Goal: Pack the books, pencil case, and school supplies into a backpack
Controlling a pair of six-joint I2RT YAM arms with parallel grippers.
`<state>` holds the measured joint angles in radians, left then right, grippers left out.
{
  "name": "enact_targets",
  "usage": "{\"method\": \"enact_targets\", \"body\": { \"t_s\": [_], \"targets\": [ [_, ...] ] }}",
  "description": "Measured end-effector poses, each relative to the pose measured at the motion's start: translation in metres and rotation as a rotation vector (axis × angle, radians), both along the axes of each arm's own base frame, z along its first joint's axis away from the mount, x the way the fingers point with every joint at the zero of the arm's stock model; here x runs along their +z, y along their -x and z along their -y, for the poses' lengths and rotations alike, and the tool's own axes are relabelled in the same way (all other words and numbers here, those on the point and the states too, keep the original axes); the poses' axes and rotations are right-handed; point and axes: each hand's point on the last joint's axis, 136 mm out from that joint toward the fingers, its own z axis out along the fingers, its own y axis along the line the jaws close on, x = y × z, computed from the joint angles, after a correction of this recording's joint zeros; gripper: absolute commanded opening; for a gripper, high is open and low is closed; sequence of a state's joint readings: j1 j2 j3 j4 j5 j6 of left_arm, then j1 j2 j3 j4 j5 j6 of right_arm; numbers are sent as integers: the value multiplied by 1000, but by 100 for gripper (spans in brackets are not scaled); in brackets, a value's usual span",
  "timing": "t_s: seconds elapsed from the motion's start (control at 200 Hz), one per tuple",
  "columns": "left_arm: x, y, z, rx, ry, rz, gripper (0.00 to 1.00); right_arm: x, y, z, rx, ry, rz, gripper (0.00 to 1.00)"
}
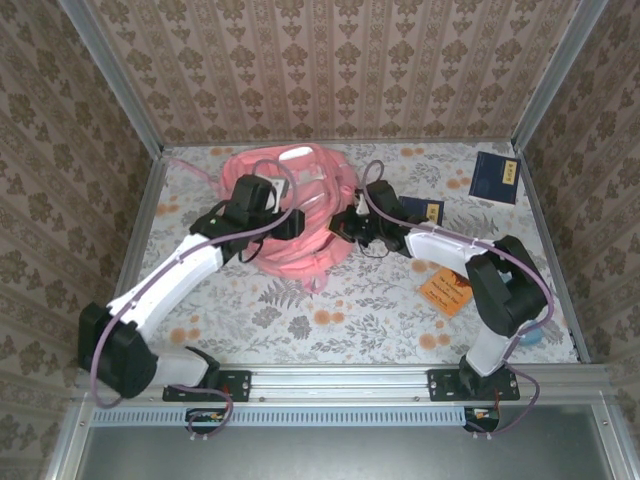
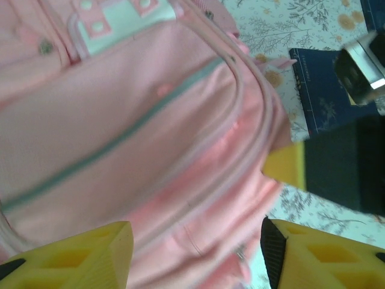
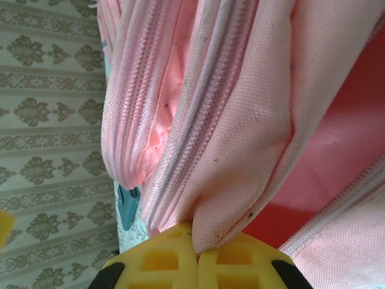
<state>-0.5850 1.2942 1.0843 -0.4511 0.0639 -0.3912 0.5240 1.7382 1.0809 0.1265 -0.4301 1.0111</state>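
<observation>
Backpack (image 1: 300, 255): zipper edge parted, red lining showing.
Right gripper (image 3: 197, 253): clamped on the backpack's fabric edge.
Left gripper (image 2: 196, 253): jaws apart over the backpack.
Books (image 1: 495, 177): outside, on table (image 1: 300, 320).

We get soft, even light, weak shadows on the table (image 1: 350, 310); left wrist view of the backpack (image 2: 150, 138) is blurry, right wrist view sharp.

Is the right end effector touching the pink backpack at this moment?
Touching. The right wrist view shows it plainly: the right end effector is shut, and a fold of the backpack fabric is pinched between its two yellow fingers.
</observation>
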Motion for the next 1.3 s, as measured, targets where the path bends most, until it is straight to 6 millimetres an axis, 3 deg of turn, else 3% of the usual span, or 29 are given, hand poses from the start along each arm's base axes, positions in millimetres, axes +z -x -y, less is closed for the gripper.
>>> {"method": "enact_targets", "body": {
  "t_s": [0.18, 0.315, 0.495, 0.83, 1.3],
  "targets": [
    [-29, 42, 0, 26, 63, -128, 56, 4, -12, -22, 23, -23, 10, 1],
    [-57, 57, 8, 26, 77, -224, 49, 7, -13, -26, 31, -31, 17, 1],
    [-76, 48, 18, 61, 102, -261, 39, 7, -13, -27, 32, -32, 18, 1],
    [-92, 32, 31, 78, 131, -264, 31, 7, -12, -28, 35, -32, 17, 1],
    [-105, 30, 26, 115, 104, -275, 31, 7, -12, -28, 33, -34, 14, 1]
  ]
}}
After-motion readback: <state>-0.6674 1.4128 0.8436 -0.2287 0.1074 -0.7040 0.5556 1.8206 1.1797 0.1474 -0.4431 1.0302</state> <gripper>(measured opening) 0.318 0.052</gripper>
